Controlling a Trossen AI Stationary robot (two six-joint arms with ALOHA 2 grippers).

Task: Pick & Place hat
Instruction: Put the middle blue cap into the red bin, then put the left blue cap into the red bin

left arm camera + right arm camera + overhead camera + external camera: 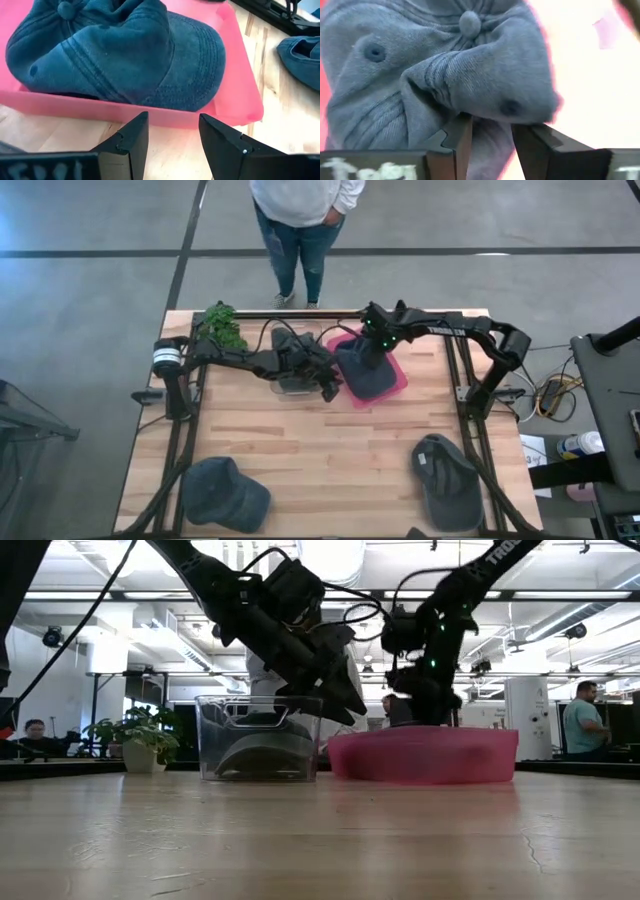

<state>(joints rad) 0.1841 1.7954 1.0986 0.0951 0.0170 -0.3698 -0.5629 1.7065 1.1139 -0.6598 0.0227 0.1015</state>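
A dark blue hat (365,375) lies in a pink tray (397,387) at the table's far middle, brim toward the near edge. My right gripper (490,132) reaches down into the tray over the hat's crown (395,65) and is still part open around a fold of it. My left gripper (172,132) stands open just left of the tray, at its outer wall (75,107), with nothing between its fingers. In the low view the right gripper (425,705) dips behind the tray's rim. My right gripper has a raised fold of the crown cloth (485,105) between its two open fingers, a little way from the top button (470,22). The fingers come from above, pointing steeply down. The rest of the hat lies in the pink tray, and the cloth bunches up around the fingers.
A clear bin (292,375) with another dark hat (255,755) stands left of the tray, under my left arm. Two more hats lie near the front edge, left (225,495) and right (450,480). A potted plant (222,325) stands far left; a person (300,220) stands beyond the table.
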